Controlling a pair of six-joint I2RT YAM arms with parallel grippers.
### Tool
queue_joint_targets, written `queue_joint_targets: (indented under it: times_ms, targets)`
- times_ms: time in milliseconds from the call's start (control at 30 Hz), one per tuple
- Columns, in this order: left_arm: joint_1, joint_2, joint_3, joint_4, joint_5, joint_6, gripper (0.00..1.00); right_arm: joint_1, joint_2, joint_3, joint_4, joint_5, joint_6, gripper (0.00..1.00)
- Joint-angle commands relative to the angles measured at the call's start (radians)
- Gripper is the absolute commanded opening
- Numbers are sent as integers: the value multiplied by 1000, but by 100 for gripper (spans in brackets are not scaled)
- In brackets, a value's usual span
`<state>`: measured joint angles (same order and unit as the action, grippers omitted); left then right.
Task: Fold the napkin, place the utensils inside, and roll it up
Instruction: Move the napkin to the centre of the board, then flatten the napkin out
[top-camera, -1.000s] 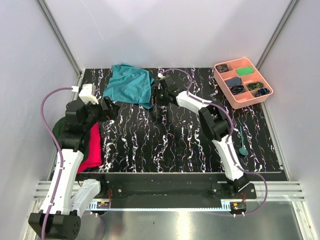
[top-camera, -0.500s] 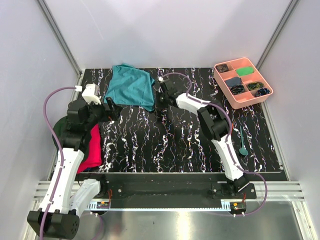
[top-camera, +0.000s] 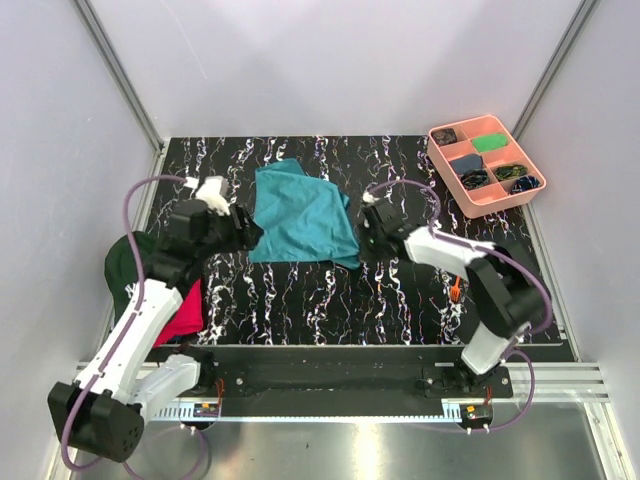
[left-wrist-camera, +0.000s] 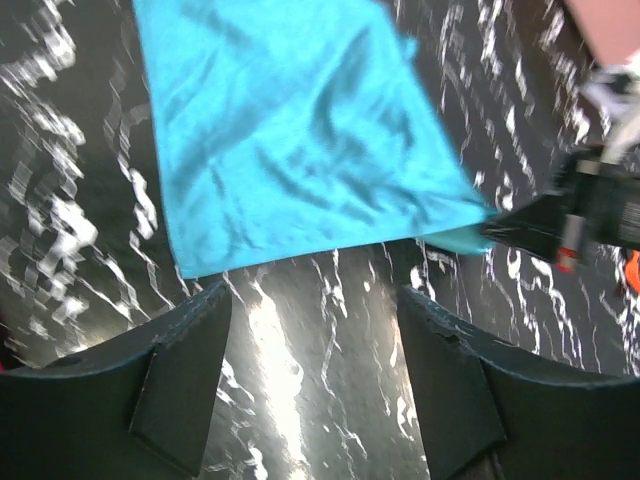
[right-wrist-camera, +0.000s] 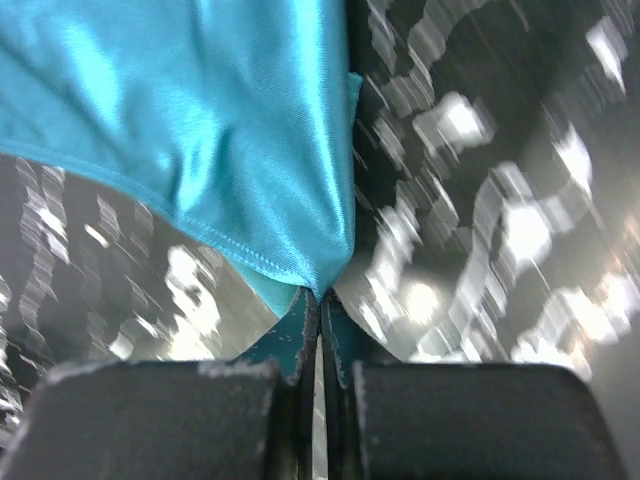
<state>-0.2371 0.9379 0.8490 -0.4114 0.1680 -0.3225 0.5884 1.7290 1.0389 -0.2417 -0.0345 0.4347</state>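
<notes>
Top view showed we had dragged the napkin (top-camera: 300, 215) to the middle, corner pinched in our right gripper (top-camera: 360, 252); left gripper (top-camera: 250, 232) hung open. Folding could start.

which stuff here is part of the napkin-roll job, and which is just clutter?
Job:
- napkin, corner pinched in the right hand
- orange utensil, mostly hidden by the right arm

Clutter:
- pink tray
- red cloth
- green cap
</notes>
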Motion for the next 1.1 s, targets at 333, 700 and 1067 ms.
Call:
queue_joint_targets:
  times_ms: [333, 700, 1067]
  targets:
    - [-103, 159, -260, 187, -259, -168, 60, 1, -362, -240, -39, 59, 35, 0]
    - [-149, 433, -225, 289, -225, -170, 51, 2, -341, -258, -28, 48, 45, 0]
    - [-183, 565, -194, 313, -231, -182, 42, 2, -329, -258, -2, 38, 47, 0]
